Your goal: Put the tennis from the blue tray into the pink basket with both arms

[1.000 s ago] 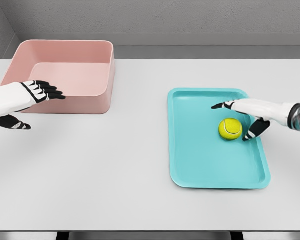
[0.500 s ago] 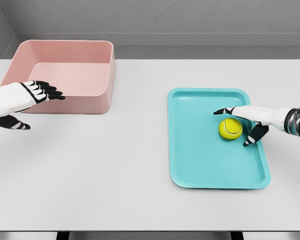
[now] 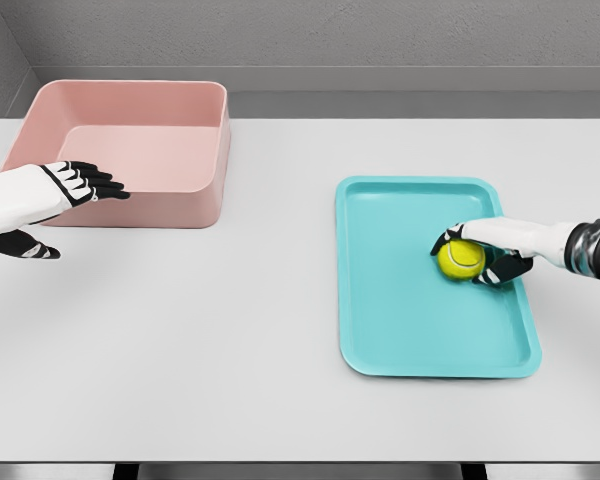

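No readable text or label anywhere (perhaps a faint seam on the tennis ball (image 3: 462, 258)).

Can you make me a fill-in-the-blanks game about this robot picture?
1. The tennis ball lies in the ____ tray.
2. The ____ hand is closed around the ball.
3. The left hand hovers in front of the ____ basket.

Missing words: blue, right, pink.

White table (image 3: 280, 330) under even light, grey textured wall (image 3: 310, 35) behind.
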You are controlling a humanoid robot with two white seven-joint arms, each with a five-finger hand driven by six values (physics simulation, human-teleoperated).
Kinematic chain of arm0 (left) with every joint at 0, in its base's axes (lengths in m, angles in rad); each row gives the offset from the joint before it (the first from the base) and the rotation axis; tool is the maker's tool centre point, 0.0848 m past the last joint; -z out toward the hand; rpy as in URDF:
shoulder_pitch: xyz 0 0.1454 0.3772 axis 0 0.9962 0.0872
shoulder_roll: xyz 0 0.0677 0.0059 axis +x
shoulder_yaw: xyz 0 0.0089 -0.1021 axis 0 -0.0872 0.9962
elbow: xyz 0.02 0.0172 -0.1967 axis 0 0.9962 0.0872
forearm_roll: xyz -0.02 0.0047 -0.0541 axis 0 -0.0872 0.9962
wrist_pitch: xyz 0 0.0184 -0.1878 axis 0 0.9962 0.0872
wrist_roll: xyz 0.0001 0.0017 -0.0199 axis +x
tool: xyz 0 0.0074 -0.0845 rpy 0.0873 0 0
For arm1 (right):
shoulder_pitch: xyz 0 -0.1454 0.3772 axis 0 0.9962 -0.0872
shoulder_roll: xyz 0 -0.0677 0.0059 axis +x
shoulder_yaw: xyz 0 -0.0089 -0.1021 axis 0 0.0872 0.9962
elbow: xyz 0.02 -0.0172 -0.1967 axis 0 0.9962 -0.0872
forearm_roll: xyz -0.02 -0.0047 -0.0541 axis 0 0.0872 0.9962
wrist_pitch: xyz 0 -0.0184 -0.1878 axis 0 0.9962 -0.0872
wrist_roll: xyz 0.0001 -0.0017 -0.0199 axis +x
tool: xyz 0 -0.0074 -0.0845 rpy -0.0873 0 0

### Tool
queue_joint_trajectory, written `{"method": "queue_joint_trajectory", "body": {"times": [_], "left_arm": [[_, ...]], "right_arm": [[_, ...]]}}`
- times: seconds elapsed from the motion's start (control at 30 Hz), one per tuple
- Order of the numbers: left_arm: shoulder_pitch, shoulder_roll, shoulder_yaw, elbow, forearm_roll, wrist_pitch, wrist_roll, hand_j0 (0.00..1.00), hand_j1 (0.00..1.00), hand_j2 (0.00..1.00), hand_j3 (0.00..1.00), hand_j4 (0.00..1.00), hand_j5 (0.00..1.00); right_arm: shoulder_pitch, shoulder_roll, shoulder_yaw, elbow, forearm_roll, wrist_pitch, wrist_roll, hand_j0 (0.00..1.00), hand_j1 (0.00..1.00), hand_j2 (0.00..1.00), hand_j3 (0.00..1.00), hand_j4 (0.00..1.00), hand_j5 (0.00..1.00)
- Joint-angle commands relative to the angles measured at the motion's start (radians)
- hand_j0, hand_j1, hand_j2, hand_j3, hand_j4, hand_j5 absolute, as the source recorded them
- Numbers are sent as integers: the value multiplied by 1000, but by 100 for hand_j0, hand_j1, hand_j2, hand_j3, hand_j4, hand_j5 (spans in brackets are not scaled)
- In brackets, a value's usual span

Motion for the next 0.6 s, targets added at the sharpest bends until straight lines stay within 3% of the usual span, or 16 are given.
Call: {"method": "queue_joint_trajectory", "body": {"times": [0.0,0.57], "left_arm": [[0,1,-1,0,6,2,0,100,100,100,100,100,100],[0,1,1,0,6,2,0,100,100,100,100,100,100]], "right_arm": [[0,-1,5,0,1,0,1,60,60,60,60,60,60],[-23,-1,-7,-37,7,-6,1,46,46,46,46,46,46]]}}
